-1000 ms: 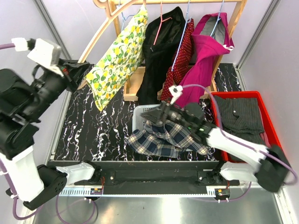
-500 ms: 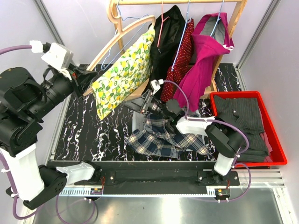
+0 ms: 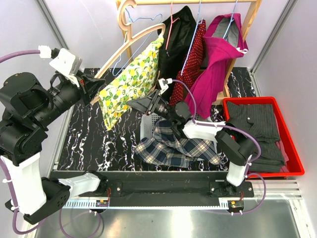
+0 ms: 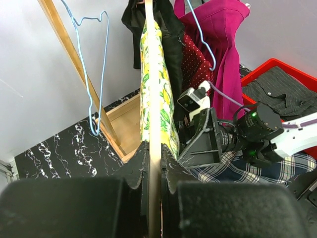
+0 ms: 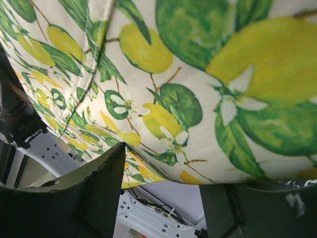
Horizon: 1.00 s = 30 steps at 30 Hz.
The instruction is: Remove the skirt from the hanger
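- The skirt [image 3: 126,87] is cream cloth printed with yellow lemons and green leaves. It hangs from 1 wooden hanger [image 4: 154,124], tilted, above the back-left of the marble table [image 3: 89,139].
- The left gripper [image 4: 154,153] is clamped tight on the hanger's lower end.
- The right gripper [image 5: 163,166] sits at the skirt's lower edge with its jaws spread wide (the wrist view is filled with lemon print). Whether it touches the cloth cannot be told.
- The hanger's hook is close to the left end of the wooden rack [image 3: 198,2].
- 3 other garments hang on the rack: 1 black [image 3: 176,44], 1 red dotted [image 3: 190,59], 1 magenta [image 3: 218,54].
- There are 2 containers. A red bin [image 3: 247,99] holds dark striped clothes [image 3: 255,124]. A white basket [image 3: 151,117] has plaid cloth [image 3: 173,146] spilling from it.
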Motion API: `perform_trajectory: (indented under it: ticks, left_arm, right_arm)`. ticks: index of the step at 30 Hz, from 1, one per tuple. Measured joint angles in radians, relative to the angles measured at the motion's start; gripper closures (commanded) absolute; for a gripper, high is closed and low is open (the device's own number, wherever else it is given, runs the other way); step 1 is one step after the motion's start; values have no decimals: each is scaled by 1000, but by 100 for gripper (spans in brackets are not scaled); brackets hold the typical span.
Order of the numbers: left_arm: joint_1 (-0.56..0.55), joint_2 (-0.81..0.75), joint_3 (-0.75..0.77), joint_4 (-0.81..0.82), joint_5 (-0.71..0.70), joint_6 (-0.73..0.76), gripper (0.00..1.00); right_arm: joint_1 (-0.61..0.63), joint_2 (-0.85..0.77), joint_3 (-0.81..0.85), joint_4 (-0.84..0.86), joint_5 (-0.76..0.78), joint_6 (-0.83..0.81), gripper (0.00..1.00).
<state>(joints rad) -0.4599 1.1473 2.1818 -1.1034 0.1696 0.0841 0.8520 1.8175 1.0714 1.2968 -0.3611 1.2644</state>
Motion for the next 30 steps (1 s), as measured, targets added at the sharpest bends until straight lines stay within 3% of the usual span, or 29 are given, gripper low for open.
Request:
perform_trajectory:
  ticks: [1, 3, 4, 6, 9, 12, 18, 21, 30]
  left_arm:
    - [0, -2, 0, 0, 0, 0, 100]
    - [0, -8, -6, 5, 0, 0, 100]
    - [0, -14, -19, 11, 0, 0, 100]
    - [0, -23, -37, 19, -1, 0, 100]
    - [0, -33, -71, 30, -9, 2, 100]
    - [0, -40, -120, 53, -28, 5, 100]
    - [-8, -9, -156, 95, -86, -3, 100]
    - [-11, 18, -151, 148, -122, -6, 100]
    - [-3, 142, -116, 177, -239, -5, 100]
  right_arm:
    - [2, 2, 0, -2, 1, -1, 56]
    - [4, 3, 0, -1, 2, -5, 69]
    - [5, 2, 2, 0, 2, -13, 86]
    - [6, -5, 3, -4, -4, -29, 100]
    - [6, -77, 10, -47, -46, -100, 100]
    - [19, -232, 73, -233, -86, -253, 100]
    - [200, -491, 573, -968, -85, -786, 100]
    - [230, -563, 712, -1183, -70, -930, 100]
    - [226, -764, 742, -1502, 61, -1132, 100]
